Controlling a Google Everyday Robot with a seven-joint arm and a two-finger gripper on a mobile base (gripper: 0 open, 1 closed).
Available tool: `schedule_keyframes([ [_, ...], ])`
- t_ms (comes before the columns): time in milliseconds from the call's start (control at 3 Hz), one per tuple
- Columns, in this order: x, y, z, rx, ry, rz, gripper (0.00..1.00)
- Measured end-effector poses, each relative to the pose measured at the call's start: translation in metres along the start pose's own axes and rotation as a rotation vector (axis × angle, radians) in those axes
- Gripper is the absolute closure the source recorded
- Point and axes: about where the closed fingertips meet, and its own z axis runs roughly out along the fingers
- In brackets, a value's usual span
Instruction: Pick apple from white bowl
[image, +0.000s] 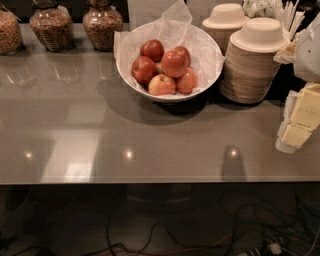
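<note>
DESK: While the apples sit untouched, where are you?

ROBOT: Nearest, the grey counter (150, 145) stretches before me. My gripper (300, 117) hangs at its right edge, well apart from the fruit. It is spread wide open.

DESK: And the target?

ROBOT: Further back, at centre, the white bowl (170, 96) holds a heap of red apples on tissue paper (172, 22). The front apple (161, 85) is near round, with no real long axis. Its stem hollow seems to face up and toward the camera.

DESK: The danger?

ROBOT: The apples touch, so lifting one may roll its neighbours, and the paper could snag. The stacked beige bowls (250, 70) stand just beside the bowl on my side, so a careless reach could topple them. Jars (102, 25) line the back.
</note>
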Motion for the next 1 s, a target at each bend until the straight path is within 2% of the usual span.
schedule_keyframes([
  [333, 0.0, 0.0, 0.0, 0.0, 0.0, 0.0, 0.0],
  [667, -0.015, -0.005, 0.01, 0.001, -0.088, 0.0, 0.0],
  [1000, -0.044, -0.016, 0.026, 0.018, -0.235, 0.015, 0.0],
])
